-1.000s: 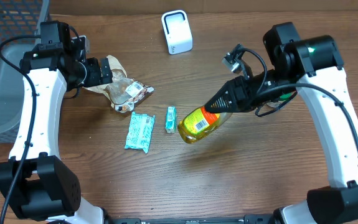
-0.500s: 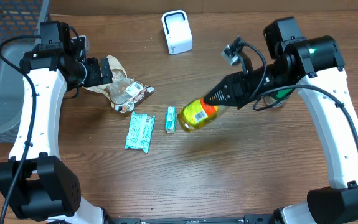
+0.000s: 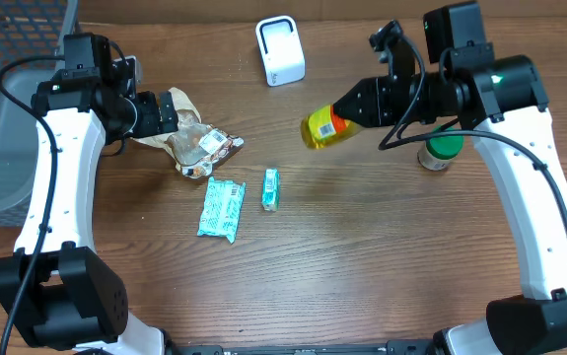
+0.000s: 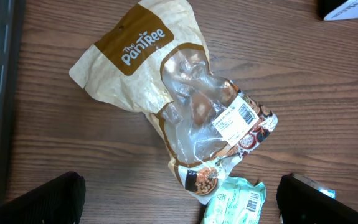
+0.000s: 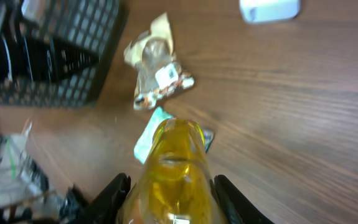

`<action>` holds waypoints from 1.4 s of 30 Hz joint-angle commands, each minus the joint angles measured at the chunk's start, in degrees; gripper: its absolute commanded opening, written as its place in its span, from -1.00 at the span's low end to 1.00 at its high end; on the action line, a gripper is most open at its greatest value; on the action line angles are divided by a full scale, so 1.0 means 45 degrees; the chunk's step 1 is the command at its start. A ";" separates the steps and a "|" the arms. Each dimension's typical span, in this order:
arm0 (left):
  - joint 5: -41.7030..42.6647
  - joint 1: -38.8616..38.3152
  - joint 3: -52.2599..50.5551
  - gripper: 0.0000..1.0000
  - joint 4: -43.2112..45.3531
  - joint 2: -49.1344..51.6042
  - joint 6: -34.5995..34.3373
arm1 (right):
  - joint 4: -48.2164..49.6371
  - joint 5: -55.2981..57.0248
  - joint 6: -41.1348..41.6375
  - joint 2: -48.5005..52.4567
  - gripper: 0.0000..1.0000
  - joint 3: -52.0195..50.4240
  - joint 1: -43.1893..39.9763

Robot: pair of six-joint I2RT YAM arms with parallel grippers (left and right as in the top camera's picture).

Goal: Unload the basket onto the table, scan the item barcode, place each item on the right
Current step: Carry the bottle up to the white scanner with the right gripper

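A yellow bottle (image 3: 324,127) with a red-and-white label hangs in the air, tilted, with my right gripper (image 3: 346,111) shut on it. In the right wrist view the bottle (image 5: 175,165) fills the gap between the black fingers (image 5: 112,194). It sits just right of and nearer than the white scanner (image 3: 280,50), also seen as the white scanner (image 5: 269,9) at the top. My left gripper (image 3: 165,111) stands open over a brown-and-clear snack bag (image 4: 179,106), its jaws wide apart with nothing held.
A teal packet (image 3: 222,208) and a small teal item (image 3: 271,187) lie mid-table. A green-lidded jar (image 3: 443,148) stands under my right arm. A dark mesh basket (image 3: 7,99) fills the left edge.
My right gripper has carried the yellow bottle back toward the white scanner. The left arm has not moved.
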 commanded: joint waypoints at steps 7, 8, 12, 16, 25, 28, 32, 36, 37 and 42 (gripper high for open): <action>0.0146 -0.0083 0.0024 0.99 0.0019 -0.0049 0.0384 | 0.1268 0.5960 0.1379 0.0063 -0.33 0.1885 0.2181; 0.0146 -0.0083 0.0024 0.99 0.0015 -0.0049 0.0379 | 0.1515 0.6815 0.1375 0.0253 -0.33 0.1880 0.2545; 0.0146 -0.0087 0.0024 0.99 0.0015 -0.0049 0.0384 | 0.2642 0.9136 0.1326 0.1141 -0.28 0.1880 0.3444; 0.0146 -0.0083 0.0024 0.99 0.0015 -0.0049 0.0384 | 0.3949 0.9476 0.1336 0.2123 -0.20 0.1875 0.3643; 0.0146 -0.0083 0.0024 0.99 0.0019 -0.0049 0.0379 | 0.5513 0.9481 0.1292 0.3215 -0.53 0.1875 0.3619; 0.0141 -0.0083 0.0024 0.99 0.0015 -0.0049 0.0384 | 0.5343 0.9486 0.0704 0.3381 -0.29 0.1875 0.3619; 0.0146 -0.0083 0.0024 0.99 0.0029 -0.0049 0.0384 | 0.4983 0.9481 0.0782 0.3502 0.00 0.1787 0.3565; 0.0146 -0.0087 0.0024 0.99 0.0024 -0.0049 0.0379 | 0.4809 0.9588 0.1583 0.3517 0.11 0.1433 0.3410; 0.0146 -0.0083 0.0024 0.99 0.0029 -0.0049 0.0384 | 0.4673 0.9573 0.2059 0.3517 0.18 0.1379 0.3283; 0.0146 -0.0083 0.0024 0.99 0.0029 -0.0049 0.0379 | 0.4124 0.9083 0.3813 0.3570 0.24 0.1350 0.2385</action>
